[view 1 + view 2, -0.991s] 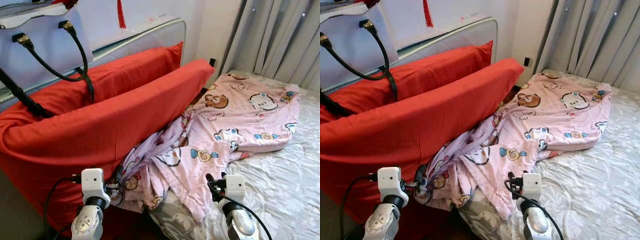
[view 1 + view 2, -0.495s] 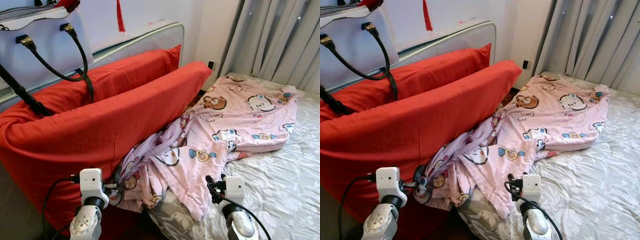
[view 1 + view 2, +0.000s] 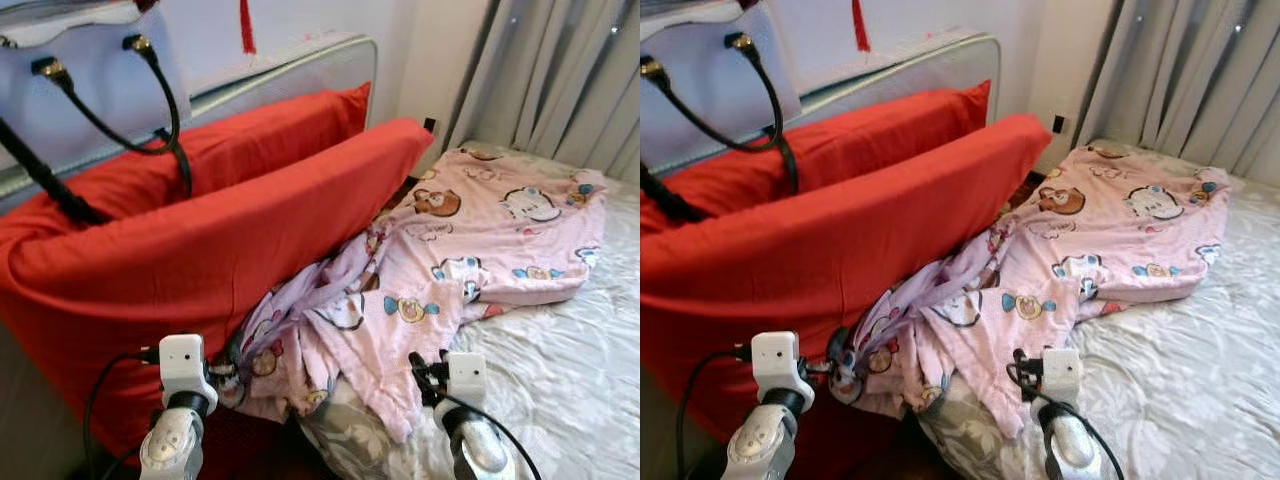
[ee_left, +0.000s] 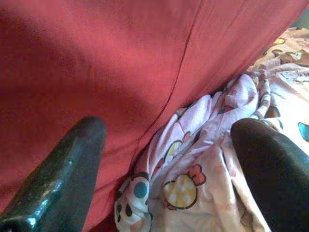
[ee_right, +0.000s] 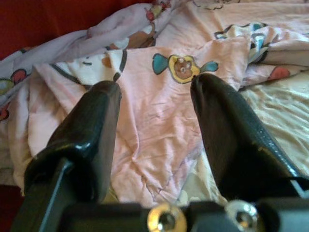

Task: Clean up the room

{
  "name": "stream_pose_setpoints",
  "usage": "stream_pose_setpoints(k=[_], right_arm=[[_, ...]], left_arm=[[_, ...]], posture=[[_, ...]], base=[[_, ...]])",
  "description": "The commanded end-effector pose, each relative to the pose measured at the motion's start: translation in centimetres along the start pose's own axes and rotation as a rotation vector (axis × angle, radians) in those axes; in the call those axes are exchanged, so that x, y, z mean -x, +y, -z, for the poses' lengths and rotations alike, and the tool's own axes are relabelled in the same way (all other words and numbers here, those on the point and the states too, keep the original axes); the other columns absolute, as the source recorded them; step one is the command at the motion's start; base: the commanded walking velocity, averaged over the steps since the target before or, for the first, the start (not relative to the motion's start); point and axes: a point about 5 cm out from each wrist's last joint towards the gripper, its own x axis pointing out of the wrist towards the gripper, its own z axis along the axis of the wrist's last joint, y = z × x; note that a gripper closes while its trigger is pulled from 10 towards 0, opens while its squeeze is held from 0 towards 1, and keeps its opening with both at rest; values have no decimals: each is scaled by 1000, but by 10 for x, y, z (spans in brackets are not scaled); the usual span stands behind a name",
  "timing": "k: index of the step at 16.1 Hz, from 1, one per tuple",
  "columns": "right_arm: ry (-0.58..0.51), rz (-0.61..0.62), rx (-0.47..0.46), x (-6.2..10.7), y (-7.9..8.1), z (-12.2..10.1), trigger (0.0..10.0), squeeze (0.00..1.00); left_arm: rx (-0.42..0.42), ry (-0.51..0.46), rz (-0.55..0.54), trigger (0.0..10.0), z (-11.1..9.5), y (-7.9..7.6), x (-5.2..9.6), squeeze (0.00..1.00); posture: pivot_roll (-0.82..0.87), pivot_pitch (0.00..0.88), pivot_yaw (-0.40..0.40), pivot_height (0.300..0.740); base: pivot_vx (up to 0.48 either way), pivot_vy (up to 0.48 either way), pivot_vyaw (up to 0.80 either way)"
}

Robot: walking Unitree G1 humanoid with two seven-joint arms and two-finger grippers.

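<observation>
Your left gripper [image 4: 164, 159] is spread wide at the crumpled near edge of the pink cartoon blanket [image 3: 440, 270], right beside the big red cushion [image 3: 200, 260]; your right gripper [image 5: 154, 121], also parted, hovers over the blanket's front fold. Farther back you see a lavender handbag [image 3: 80, 90] and grey curtains [image 3: 560, 80].

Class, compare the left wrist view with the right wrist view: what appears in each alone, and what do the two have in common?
Left wrist view alone: the broad side of the red cushion, standing right against the bunched edge of the cartoon-print pink sheet; the left gripper has its jaws spread wide before that seam.

Right wrist view alone: a strip of pale bedcover beside the sheet, and a blue-and-yellow print between the open jaws of the right gripper.

Shared: the pink sheet, some of the red cushion, and open jaws holding nothing.
</observation>
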Motion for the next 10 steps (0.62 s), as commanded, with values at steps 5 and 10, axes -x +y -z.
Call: stream_pose_setpoints(k=[5,10], right_arm=[[-23,13,-6,1,-2,-2,10000,0],[-21,14,0,1,-3,-2,10000,0]], left_arm=[[12,-2,-5,10000,-3,0,-1,0],[19,0,13,10000,-3,-2,-2,0]], posture=[[7,0,-30,641],[8,0,-30,641]], base=[[0,0,0],[0,0,0]])
